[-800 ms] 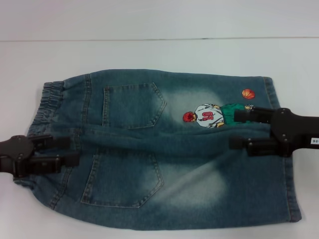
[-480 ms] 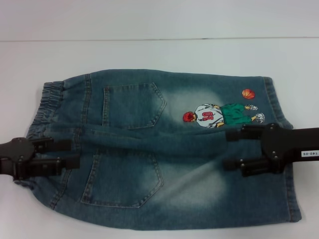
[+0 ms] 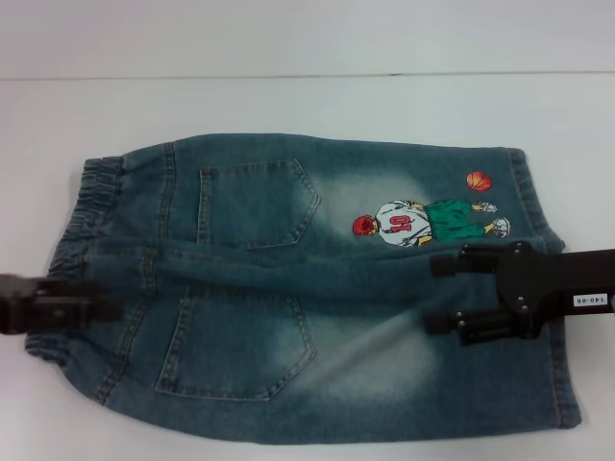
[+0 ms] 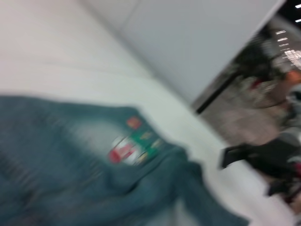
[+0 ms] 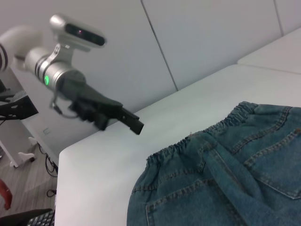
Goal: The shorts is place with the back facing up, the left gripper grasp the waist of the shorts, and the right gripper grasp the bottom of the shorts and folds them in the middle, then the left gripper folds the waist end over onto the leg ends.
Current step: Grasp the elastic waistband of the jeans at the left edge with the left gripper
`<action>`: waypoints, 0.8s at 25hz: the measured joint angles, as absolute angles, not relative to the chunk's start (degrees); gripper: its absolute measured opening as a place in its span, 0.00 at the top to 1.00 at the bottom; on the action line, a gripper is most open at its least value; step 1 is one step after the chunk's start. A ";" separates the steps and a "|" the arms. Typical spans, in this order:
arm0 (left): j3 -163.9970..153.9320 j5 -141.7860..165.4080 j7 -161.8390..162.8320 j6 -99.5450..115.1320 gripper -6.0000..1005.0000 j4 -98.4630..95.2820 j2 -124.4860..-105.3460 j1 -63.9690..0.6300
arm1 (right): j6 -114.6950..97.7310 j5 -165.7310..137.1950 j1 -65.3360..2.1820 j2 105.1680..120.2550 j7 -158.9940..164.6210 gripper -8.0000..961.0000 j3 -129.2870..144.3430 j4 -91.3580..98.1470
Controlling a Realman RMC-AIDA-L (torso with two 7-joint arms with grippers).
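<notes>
The blue denim shorts (image 3: 288, 288) lie flat on the white table, back pockets up, with the elastic waist (image 3: 86, 221) at the left and the leg ends (image 3: 557, 384) at the right. A basketball-player patch (image 3: 423, 221) marks the far leg. My left gripper (image 3: 108, 309) hovers at the waist's near part, blurred; in the right wrist view it hangs above the table beyond the waist (image 5: 123, 123), open and holding nothing. My right gripper (image 3: 432, 294) is open over the leg fabric near the middle, one finger just below the patch.
The white table (image 3: 307, 106) extends beyond the shorts on the far side and to the left. A wall rises behind the table's far edge. In the left wrist view the shorts (image 4: 70, 179) are blurred, with the right arm (image 4: 263, 160) dark beyond them.
My left gripper has drawn back to the left and turned, now showing as one dark bar. My right gripper has slid slightly left and nearer, staying open.
</notes>
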State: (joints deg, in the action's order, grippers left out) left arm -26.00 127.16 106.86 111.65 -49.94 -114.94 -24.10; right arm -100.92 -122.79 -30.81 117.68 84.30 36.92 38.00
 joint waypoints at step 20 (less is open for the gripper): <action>-33.75 158.44 145.46 101.12 0.13 -54.99 -111.23 -35.77 | -99.32 -122.78 -31.01 118.01 83.76 0.02 40.01 37.97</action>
State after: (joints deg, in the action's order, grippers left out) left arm -33.75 158.44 145.46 101.12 -54.99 -111.23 -35.77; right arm -99.32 -122.78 -31.01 118.02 83.76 40.01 37.97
